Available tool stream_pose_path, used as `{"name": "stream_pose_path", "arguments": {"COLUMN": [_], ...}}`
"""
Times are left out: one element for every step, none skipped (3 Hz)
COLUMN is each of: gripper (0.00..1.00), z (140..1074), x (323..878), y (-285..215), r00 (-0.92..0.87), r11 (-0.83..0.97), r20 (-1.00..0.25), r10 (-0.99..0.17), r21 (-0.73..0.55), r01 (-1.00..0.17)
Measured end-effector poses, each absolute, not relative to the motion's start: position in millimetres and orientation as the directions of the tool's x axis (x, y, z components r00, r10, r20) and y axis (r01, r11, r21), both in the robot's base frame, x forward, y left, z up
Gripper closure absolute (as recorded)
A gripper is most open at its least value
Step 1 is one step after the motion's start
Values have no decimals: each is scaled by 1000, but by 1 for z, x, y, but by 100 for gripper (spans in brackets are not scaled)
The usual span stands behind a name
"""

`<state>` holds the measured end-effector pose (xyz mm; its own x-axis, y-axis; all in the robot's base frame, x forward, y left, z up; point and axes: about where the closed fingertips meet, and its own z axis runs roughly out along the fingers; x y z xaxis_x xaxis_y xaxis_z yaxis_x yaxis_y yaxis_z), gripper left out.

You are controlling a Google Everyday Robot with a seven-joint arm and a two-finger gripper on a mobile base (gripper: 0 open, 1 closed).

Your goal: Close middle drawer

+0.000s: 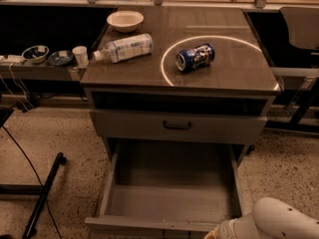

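The middle drawer (pixel 169 198) is pulled far out of the grey cabinet, below the shut taller drawer with the black handle (pixel 177 126). Its long grey tray is bare, and its low front panel (pixel 149 226) lies along the bottom edge of the view. A white rounded link of my arm (pixel 281 222) shows at the bottom right, just right of the drawer's front corner. Part of my gripper just shows at the bottom frame edge. The lowest drawer is hidden under the open one.
On the cabinet top (pixel 234 68) lie a blue can (pixel 195 57) on its side, a plastic bottle (pixel 124 48) on its side and a white bowl (pixel 125 20). A side shelf at left holds bowls and a cup (pixel 79 55). A black stand leg (pixel 42 195) lies on the floor at left.
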<state>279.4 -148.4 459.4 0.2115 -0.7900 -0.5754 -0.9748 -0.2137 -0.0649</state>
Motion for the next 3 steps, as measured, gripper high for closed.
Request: {"name": "stream_pose_path", "arguments": {"gripper": [100, 100, 100], "z": [441, 431, 428], "x": [304, 318, 320], "y": [-132, -123, -121], "r00": [221, 220, 216], "r11": [-200, -189, -184], "r20": [-608, -613, -612], "r10": [-762, -759, -760], "r21": [-104, -116, -115], "r01": [-974, -975, -976]}}
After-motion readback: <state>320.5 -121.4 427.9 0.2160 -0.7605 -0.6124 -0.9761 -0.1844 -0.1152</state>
